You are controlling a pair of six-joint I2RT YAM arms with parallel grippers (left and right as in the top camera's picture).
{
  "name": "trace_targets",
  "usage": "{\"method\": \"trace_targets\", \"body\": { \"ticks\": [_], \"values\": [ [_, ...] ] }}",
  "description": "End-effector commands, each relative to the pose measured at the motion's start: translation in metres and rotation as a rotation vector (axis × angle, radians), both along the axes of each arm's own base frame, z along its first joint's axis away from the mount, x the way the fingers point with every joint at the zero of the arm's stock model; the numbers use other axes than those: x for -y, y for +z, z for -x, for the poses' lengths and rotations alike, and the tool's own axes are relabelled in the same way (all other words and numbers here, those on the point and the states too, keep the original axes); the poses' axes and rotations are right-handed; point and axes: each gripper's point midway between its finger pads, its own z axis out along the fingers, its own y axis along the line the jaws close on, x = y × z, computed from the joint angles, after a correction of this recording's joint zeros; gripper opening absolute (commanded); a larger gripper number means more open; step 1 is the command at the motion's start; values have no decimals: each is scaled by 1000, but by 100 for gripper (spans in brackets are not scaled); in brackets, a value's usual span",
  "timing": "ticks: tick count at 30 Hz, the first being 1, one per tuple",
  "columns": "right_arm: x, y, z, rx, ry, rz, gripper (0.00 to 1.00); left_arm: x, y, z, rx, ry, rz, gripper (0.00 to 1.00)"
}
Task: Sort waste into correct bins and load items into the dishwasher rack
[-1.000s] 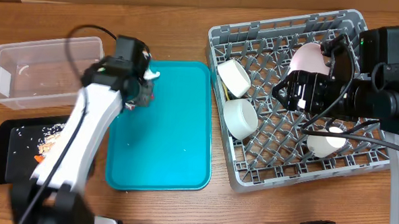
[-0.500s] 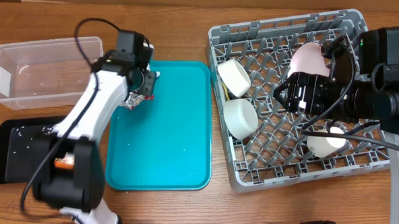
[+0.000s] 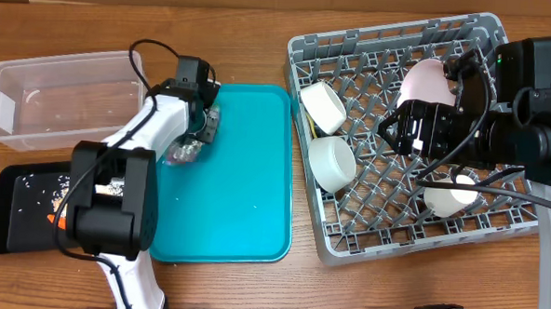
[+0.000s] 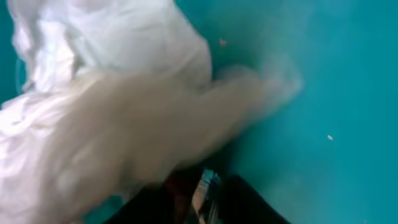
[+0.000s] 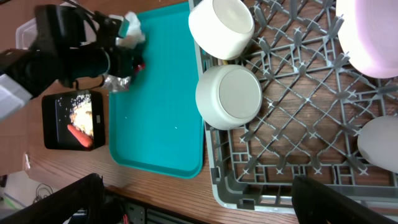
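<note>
One rack [image 3: 384, 236] and one teal tray [image 3: 237, 190], both attended.
The rack, at 3 o'clock, is loaded with bowls [image 3: 332, 163], plate [image 3: 426, 82] and cup [image 3: 451, 198]; the right gripper [image 3: 409, 130] is held wide open above it, empty. At the teal tray's 11 o'clock corner the left gripper [image 3: 202, 119] is set against napkin [image 4: 93, 81] and foil wrapper [image 3: 184, 151]; its grip cannot be told. A carrot [image 5: 78, 135] is seen in the black tray [image 3: 11, 227] at 8 o'clock.

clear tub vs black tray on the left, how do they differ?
The clear tub is see-through with tall walls; the black tray is opaque and shallow. The black tray holds beige crumbs and an orange carrot; I see neither in the clear tub. Both are rectangular and sit left of the teal tray.
</note>
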Motion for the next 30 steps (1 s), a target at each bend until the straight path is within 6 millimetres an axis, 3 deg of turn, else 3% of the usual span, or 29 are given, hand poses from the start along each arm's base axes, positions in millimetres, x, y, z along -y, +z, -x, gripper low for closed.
{"method": "trace_targets", "body": {
  "ticks": [1,5,8,16,19,23,29,30],
  "values": [
    [0,1,0,9,7,8,100,2,-16,11,-63,-19,-8,24],
    [0,1,1,6,6,8,100,2,-1,16,-67,35,8,8],
    [0,0,2,0,7,9,100,7,20,23,-79,57,47,4],
    [0,0,3,-4,7,9,100,-6,113,27,54,81,20,4],
    [0,0,4,-7,7,9,100,-31,148,17,182,138,-50,4],
    [1,-1,5,-12,6,10,100,-87,178,-5,341,274,-166,4],
    [1,-1,5,-14,6,10,100,-148,172,-34,426,332,-76,4],
    [1,-1,5,-14,6,10,100,-156,168,-37,434,343,-53,11]
  ]
}}
